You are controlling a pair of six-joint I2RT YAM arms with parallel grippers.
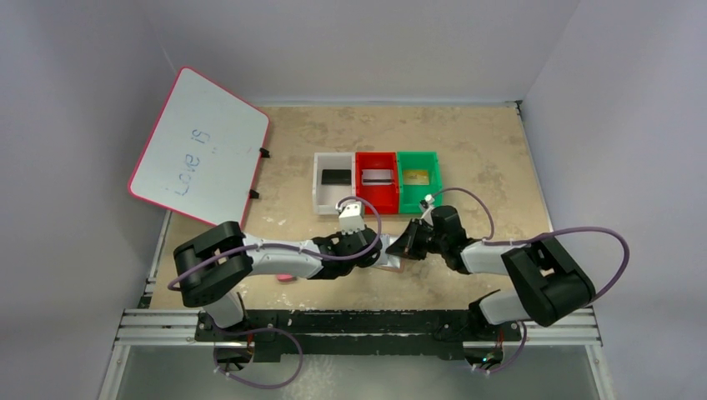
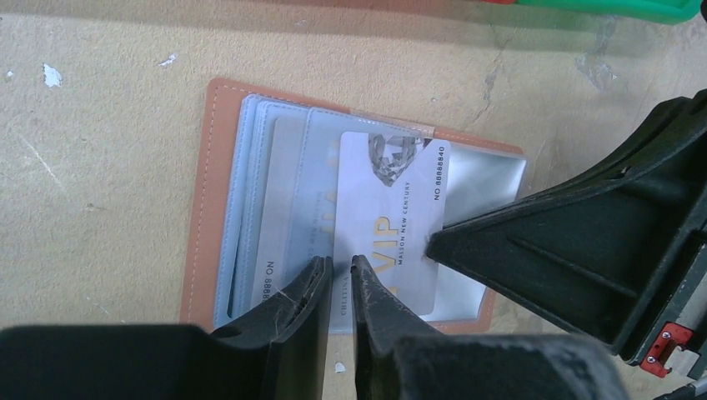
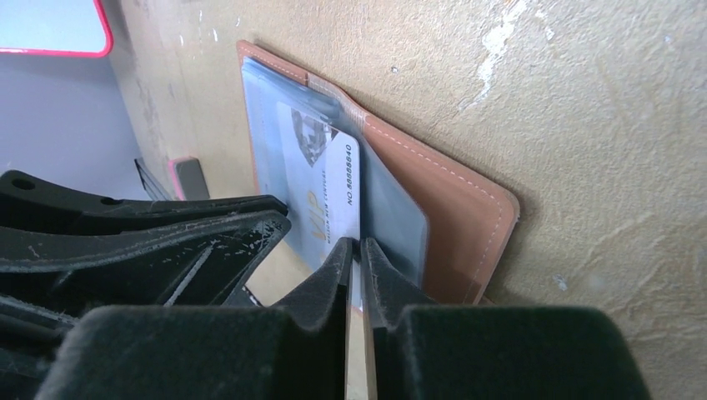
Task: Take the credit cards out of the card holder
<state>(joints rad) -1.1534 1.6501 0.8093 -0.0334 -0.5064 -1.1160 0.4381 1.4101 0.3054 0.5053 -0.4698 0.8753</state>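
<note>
Just left of the card holder, open and flat on the table between the two arms: left gripper, jaws almost together over the near edge of the clear sleeves; pinching a sleeve or only pressing it down, cannot tell. On the holder's right half, among those sleeves: pale credit card printed VIP, how far out of its pocket hard to say. At the holder's right side: right gripper, jaws nearly closed, the card's edge in the slit between them, seemingly nipped. Likely light, thin, stiff across the face yet springy, and slick against the plastic; sleeves soft, apt to drag along. Best taken by the exposed edge and slid out flat along the pocket's mouth, with the holder pinned down.
</note>
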